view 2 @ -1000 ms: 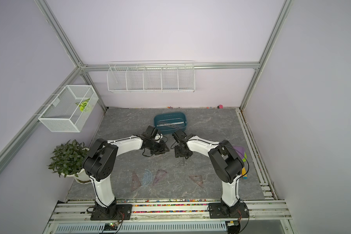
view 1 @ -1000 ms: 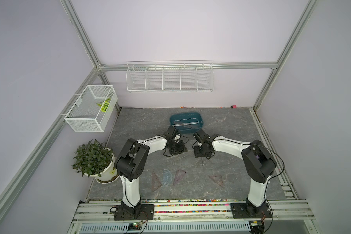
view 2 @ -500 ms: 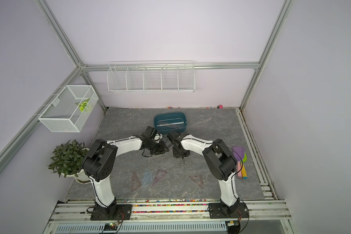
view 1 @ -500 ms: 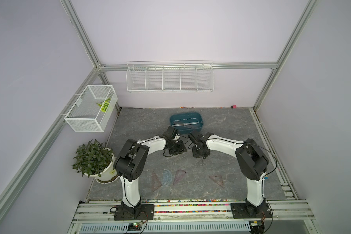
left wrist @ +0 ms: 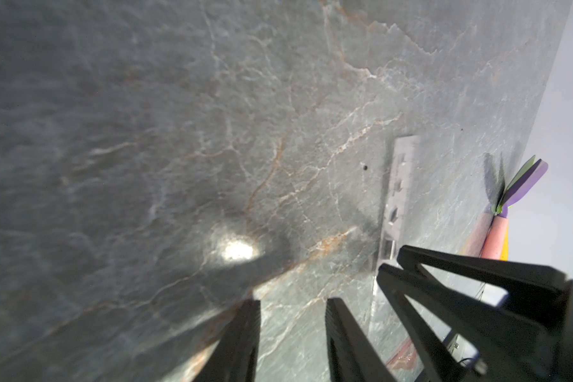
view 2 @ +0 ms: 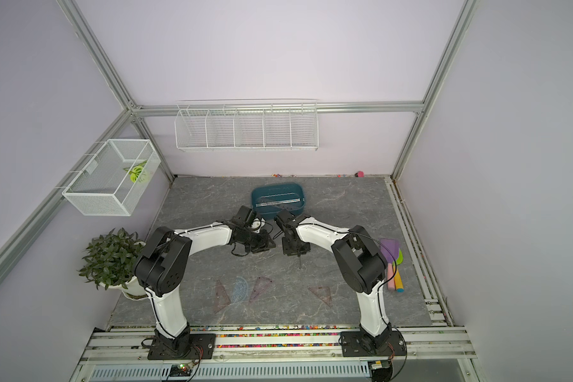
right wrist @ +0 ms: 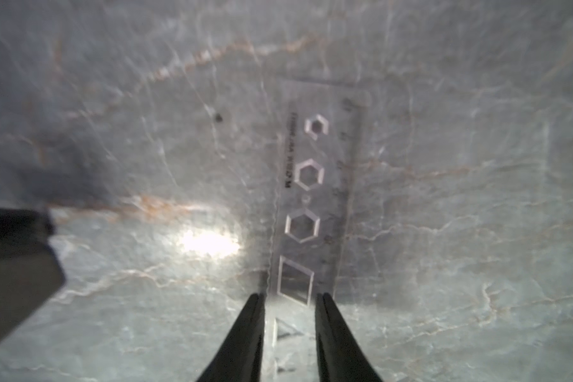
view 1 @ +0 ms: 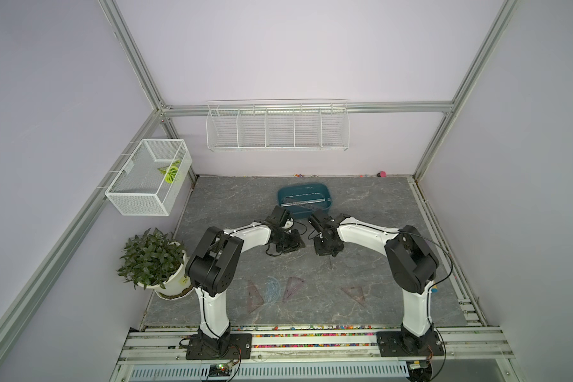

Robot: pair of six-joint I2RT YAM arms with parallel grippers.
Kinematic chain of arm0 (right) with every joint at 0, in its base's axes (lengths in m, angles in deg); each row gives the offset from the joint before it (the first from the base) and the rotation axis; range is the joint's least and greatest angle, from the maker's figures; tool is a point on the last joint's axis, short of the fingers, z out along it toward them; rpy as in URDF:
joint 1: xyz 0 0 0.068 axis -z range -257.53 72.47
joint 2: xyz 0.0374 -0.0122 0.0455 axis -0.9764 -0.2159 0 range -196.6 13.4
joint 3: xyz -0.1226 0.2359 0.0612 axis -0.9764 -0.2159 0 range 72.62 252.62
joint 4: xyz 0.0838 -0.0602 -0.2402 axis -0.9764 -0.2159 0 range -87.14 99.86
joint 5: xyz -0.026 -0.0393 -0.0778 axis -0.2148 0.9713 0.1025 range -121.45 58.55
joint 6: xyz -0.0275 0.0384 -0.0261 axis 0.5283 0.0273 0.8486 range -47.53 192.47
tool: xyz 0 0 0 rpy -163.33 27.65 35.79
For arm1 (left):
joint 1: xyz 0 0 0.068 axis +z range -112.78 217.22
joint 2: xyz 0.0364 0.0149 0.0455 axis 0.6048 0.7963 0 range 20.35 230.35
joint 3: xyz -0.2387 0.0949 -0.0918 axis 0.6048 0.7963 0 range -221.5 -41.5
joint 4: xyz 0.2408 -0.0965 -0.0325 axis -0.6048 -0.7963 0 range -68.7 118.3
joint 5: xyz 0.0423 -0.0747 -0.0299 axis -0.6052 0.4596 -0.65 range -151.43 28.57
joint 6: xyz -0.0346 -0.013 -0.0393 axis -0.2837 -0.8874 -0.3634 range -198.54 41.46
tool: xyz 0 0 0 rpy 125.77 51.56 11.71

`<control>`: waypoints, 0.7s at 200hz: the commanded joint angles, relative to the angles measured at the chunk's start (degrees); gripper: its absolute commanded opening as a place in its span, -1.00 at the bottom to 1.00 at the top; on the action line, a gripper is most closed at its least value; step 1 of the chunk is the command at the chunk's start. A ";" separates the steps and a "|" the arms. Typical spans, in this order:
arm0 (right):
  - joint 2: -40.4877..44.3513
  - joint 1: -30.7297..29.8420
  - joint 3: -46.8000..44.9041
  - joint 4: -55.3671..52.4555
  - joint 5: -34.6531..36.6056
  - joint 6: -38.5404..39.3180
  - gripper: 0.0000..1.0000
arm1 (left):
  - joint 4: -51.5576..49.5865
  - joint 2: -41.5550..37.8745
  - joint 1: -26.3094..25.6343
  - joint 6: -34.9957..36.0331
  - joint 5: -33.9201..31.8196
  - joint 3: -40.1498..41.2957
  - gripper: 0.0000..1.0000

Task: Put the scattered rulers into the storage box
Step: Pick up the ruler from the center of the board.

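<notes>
**Right hand closing on a clear ruler, box just beyond**

We found the right hand (right wrist: 290,297) low over the table (view 1: 377,198), closing on a clear ruler (right wrist: 315,185). Its two fingers (right wrist: 245,334) were still apart, astride the ruler's long edges. The strip ran straight out ahead of the fingertips, close against the stone-patterned surface. We could not tell whether it had left the table.

The left hand (left wrist: 291,304) hovered just beside the right hand and faced it. Its fingers were parted with only bare table between them, so it was released and grasped nothing.

The box (view 1: 303,186) sat just beyond both hands, on the side away from the arm bases. A long straight ruler (view 1: 303,202) lay across its inside.

Behind the left hand, toward the bases, a triangle (view 1: 256,296), a protractor (view 1: 272,289) and a second triangle (view 1: 293,289) lay flat and close together. A third triangle (view 1: 354,294) lay apart from them, behind the right hand. Some pastel toys (view 2: 391,261) lay well out on the right hand's outer side.
</notes>
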 commanded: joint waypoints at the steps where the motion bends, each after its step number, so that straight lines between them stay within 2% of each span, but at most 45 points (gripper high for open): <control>1: -0.36 0.73 1.42 -0.74 -1.47 1.16 -0.35 | -1.82 1.61 0.48 1.28 -0.79 0.26 -0.22; 44: 2.62 1.63 -0.06 1.86 -4.56 2.64 -0.35 | -0.54 2.36 0.39 1.29 1.56 -0.13 -0.22; 77: 9.05 4.73 -9.55 12.82 -11.75 3.70 -0.68 | 0.15 2.19 -0.86 2.14 4.44 -1.19 -0.21; 108: 12.31 6.62 -15.31 18.31 -15.49 4.86 -0.87 | 0.45 2.93 -2.15 2.42 6.46 -2.50 -0.06; 140: 12.71 8.24 -19.54 22.45 -18.93 5.06 -0.89 | 0.98 4.64 -3.02 1.74 8.22 -4.13 0.12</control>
